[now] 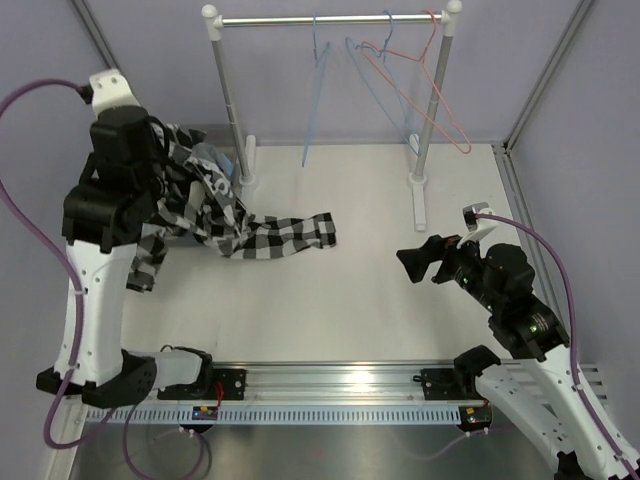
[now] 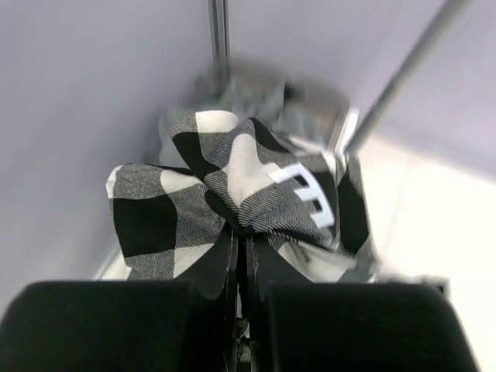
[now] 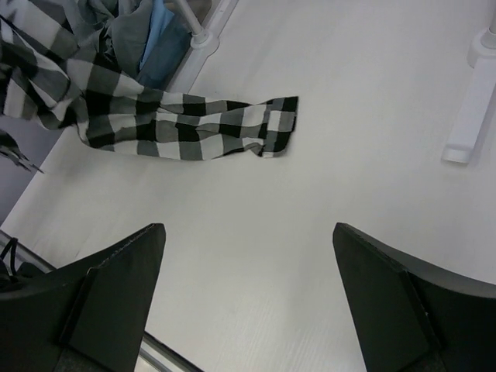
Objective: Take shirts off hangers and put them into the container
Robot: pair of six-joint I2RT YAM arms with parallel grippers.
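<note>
Right hand (image 3: 248,232) spread wide, holding nothing, open worktop (image 1: 330,310) ahead of it | left hand (image 2: 244,256) clamped on checked shirt (image 1: 270,235), sleeve trailing toward the worktop's centre | grey shirt (image 3: 124,31) and light blue shirt (image 3: 159,46) heaped by left rack post (image 1: 232,110); container not discernible there | three hangers (image 1: 385,90) bare on rack bar (image 1: 330,19) at far edge

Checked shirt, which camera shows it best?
Top external view: the checked shirt shows most fully, bunched at the left, a sleeve trailing over the table. Left wrist shows only a pinched bunch; right wrist, mostly the sleeve.
</note>
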